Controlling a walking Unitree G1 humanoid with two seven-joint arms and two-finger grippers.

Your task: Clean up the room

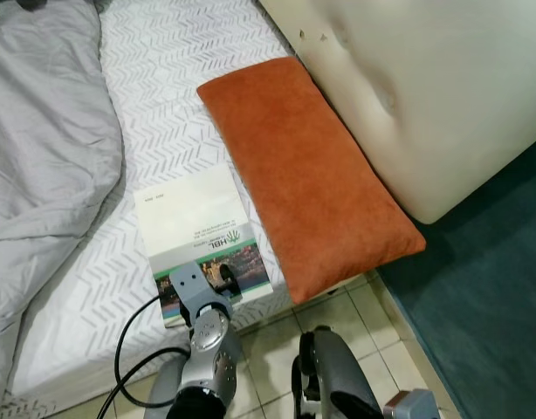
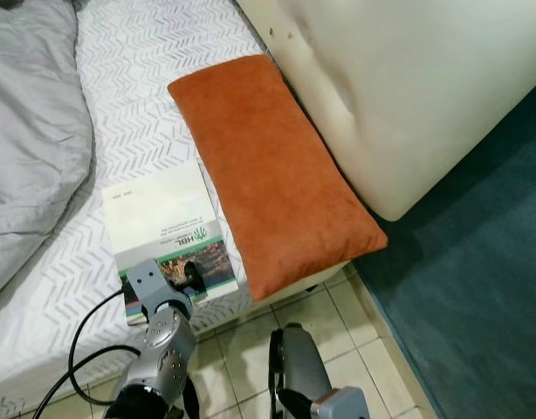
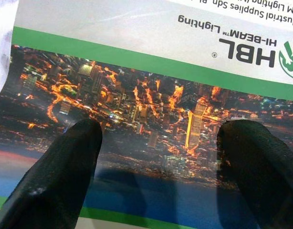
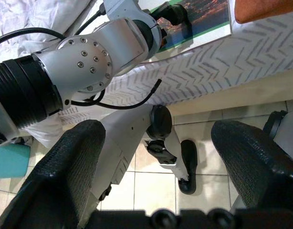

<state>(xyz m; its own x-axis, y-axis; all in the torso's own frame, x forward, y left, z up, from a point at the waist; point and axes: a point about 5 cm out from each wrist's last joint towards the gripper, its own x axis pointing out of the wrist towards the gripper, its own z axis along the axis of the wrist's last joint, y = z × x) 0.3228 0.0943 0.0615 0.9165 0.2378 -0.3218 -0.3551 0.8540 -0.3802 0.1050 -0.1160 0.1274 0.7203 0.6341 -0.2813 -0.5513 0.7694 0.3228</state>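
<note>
A bed (image 1: 189, 96) with a white patterned sheet is seen ahead, running from near left to far. A grey blanket (image 1: 41, 148) is heaped on its left side. A cream padded headboard (image 1: 425, 96) is leaned at the right, with a teal carpet (image 1: 495, 288) below it. An orange pillow (image 1: 307, 170) is laid along the right edge of the bed, its near corner overhanging the tiled floor (image 1: 277, 349). A booklet (image 1: 202, 236) with a white upper cover and a night city photograph is placed flat on the sheet, just left of the pillow and near the bed's near edge. The left gripper (image 3: 158, 162) is held directly over the booklet's near end, its fingers (image 3: 65, 171) spread wide, holding nothing. The right gripper (image 4: 161, 176) is kept high over the floor, also spread wide and holding nothing.
</note>
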